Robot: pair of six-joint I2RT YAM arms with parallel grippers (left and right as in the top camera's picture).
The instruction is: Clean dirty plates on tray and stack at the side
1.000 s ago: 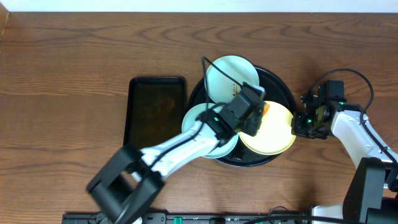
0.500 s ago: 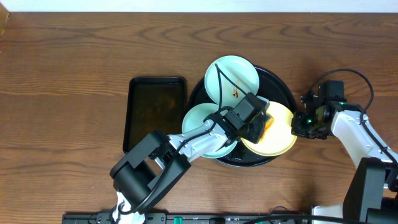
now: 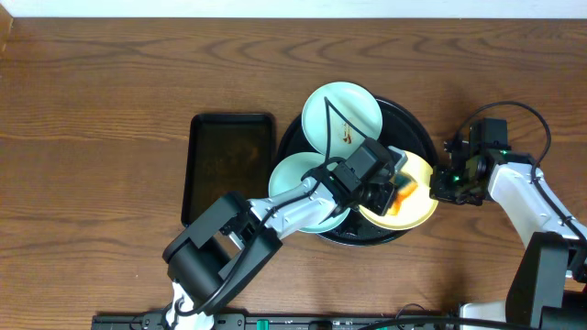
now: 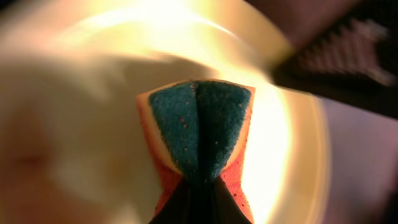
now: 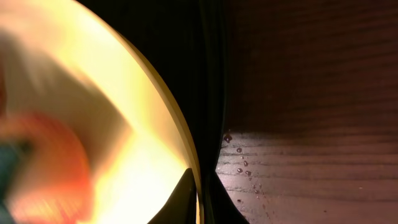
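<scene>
Over the last second the left claw (image 3: pixel 396 192), clenched on a folded sponge (image 4: pixel 200 124), has slid from the middle of the tray (image 3: pixel 417 128) onto the yellow plate (image 3: pixel 420 216), so scrubbing of that plate looks under way. The right claw (image 5: pixel 200 198) has tightened on the plate's right rim, steadying it. The plate lies in the tray, right of the counter's middle. Two mint plates (image 3: pixel 344 110) wait there, the far one showing a brown smear (image 3: pixel 347 136). Both wrist views are blurred, and the arm hides the yellow plate's left part, so remaining sauce cannot be judged.
</scene>
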